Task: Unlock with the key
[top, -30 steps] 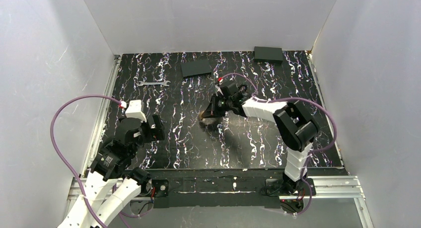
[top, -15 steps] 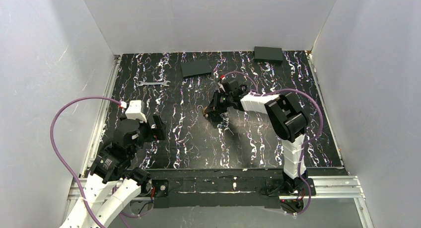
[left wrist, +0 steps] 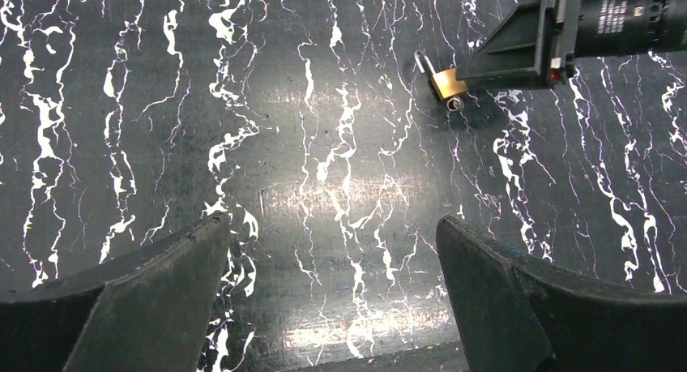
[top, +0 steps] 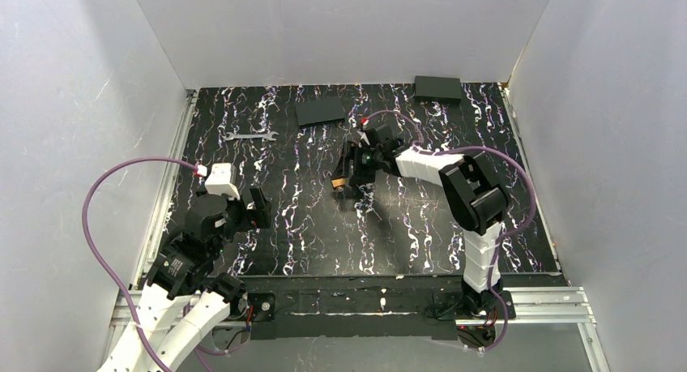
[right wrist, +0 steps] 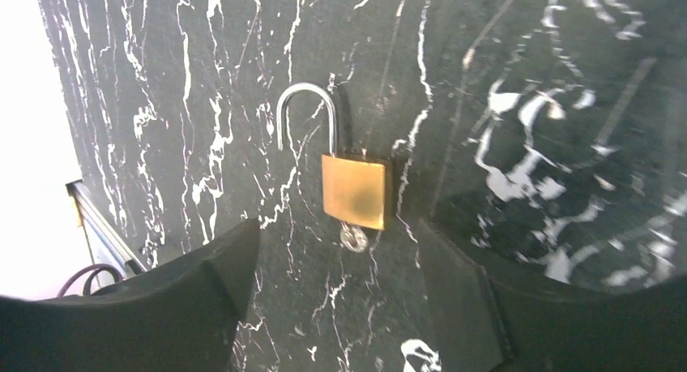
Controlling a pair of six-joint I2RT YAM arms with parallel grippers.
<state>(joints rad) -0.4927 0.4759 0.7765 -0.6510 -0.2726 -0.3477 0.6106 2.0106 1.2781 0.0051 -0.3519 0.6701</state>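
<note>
A small brass padlock (right wrist: 354, 190) lies flat on the black marbled table (right wrist: 202, 104). Its silver shackle (right wrist: 305, 113) is swung open, with one leg free of the body. The key (right wrist: 353, 237) shows only as a tiny round silvery head sticking out of the lock's underside. My right gripper (right wrist: 340, 307) hovers just behind the key, open, with nothing between its fingers. In the top view the right gripper (top: 350, 173) sits over the padlock (top: 339, 181) at mid-table. The left wrist view sees the padlock (left wrist: 446, 83) far off. My left gripper (left wrist: 332, 283) is wide open and holds nothing.
A silver wrench (top: 250, 134) lies at the back left. A flat black box (top: 321, 111) sits behind the padlock, and another black box (top: 437, 89) is at the back right corner. White walls close in the table on three sides.
The right gripper has gone from shut to open, letting go at the key. Its wrist has turned and drawn back a little. The left arm has stayed put.
</note>
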